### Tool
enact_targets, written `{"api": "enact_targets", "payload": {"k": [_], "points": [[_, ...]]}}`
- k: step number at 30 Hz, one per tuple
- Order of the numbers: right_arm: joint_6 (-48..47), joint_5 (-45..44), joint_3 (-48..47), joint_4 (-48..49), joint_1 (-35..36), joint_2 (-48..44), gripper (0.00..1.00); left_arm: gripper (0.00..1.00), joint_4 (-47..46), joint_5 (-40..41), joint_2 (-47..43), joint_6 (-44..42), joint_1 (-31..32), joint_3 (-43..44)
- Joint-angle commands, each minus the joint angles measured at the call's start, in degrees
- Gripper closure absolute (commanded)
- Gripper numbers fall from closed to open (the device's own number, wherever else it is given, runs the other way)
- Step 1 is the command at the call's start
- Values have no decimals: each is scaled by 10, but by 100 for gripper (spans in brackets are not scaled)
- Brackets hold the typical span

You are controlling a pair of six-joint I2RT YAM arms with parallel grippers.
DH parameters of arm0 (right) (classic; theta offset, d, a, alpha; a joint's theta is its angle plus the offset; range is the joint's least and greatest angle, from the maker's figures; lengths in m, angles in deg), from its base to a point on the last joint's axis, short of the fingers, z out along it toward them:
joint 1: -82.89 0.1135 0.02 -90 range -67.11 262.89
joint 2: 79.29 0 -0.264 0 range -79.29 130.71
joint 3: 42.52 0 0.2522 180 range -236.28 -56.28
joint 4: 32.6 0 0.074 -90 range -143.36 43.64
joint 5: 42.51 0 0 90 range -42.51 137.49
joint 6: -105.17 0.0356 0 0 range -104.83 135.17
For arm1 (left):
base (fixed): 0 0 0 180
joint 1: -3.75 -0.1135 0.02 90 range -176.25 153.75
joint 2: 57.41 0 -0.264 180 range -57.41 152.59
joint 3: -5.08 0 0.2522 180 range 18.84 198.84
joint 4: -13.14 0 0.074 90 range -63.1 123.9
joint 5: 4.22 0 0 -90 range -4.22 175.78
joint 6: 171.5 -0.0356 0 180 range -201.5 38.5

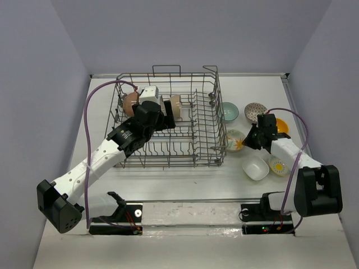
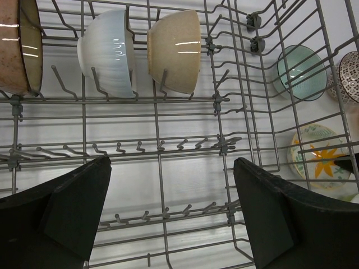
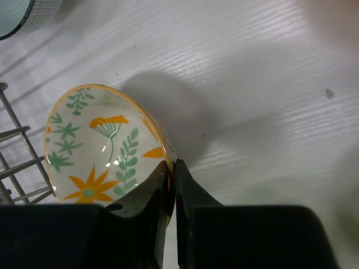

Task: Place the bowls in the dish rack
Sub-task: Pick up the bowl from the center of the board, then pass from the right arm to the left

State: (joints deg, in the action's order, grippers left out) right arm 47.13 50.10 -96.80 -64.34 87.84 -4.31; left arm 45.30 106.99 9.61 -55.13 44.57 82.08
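The dish rack (image 1: pixel 216 115) stands mid-table. Three bowls stand on edge in its back row: brown (image 2: pixel 19 47), white ribbed (image 2: pixel 106 50) and beige (image 2: pixel 175 50). My left gripper (image 2: pixel 171 213) hangs open over the rack's bare tines, holding nothing. To the right of the rack, my right gripper (image 3: pixel 171 168) is shut on the rim of a floral bowl (image 3: pixel 95 151), which is tilted on the table. From above, that bowl (image 1: pixel 234 141) lies beside the rack wall, with the right gripper (image 1: pixel 251 140) at its right edge.
Loose bowls lie on the table right of the rack: teal (image 1: pixel 229 111), dark patterned (image 1: pixel 255 112), orange (image 1: pixel 282 126), squarish white (image 1: pixel 255 167) and yellow-flowered (image 1: pixel 277 166). Purple cables loop from both arms. Grey walls close in on both sides.
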Motion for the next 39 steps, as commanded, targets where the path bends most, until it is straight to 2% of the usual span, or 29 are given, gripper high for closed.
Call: {"api": "enact_targets", "payload": {"k": [1, 12, 14, 20, 26, 33, 37, 39], "points": [[-5, -56, -28, -56, 3, -35, 91, 1, -22, -5, -1, 9, 2, -1], [-4, -154, -120, -167, 3, -150, 95, 1, -29, -28, -4, 12, 1, 5], [-4, -165, -161, -190, 3, -164, 99, 1, -28, -42, -7, 12, 1, 15], [-20, -174, -282, -242, 3, -175, 99, 1, -18, -89, -2, 0, 2, 84], [-25, -131, -373, -263, 3, -158, 99, 1, -21, -192, 12, 12, 2, 144], [-28, -58, -469, -272, 3, -118, 99, 1, -47, -264, 27, 31, 1, 166], [-23, -45, -516, -274, 40, -85, 99, 1, -54, -271, 36, 37, 1, 175], [-20, -57, -527, -274, 80, -73, 99, 1, -55, -274, 38, 38, 1, 179]]}}
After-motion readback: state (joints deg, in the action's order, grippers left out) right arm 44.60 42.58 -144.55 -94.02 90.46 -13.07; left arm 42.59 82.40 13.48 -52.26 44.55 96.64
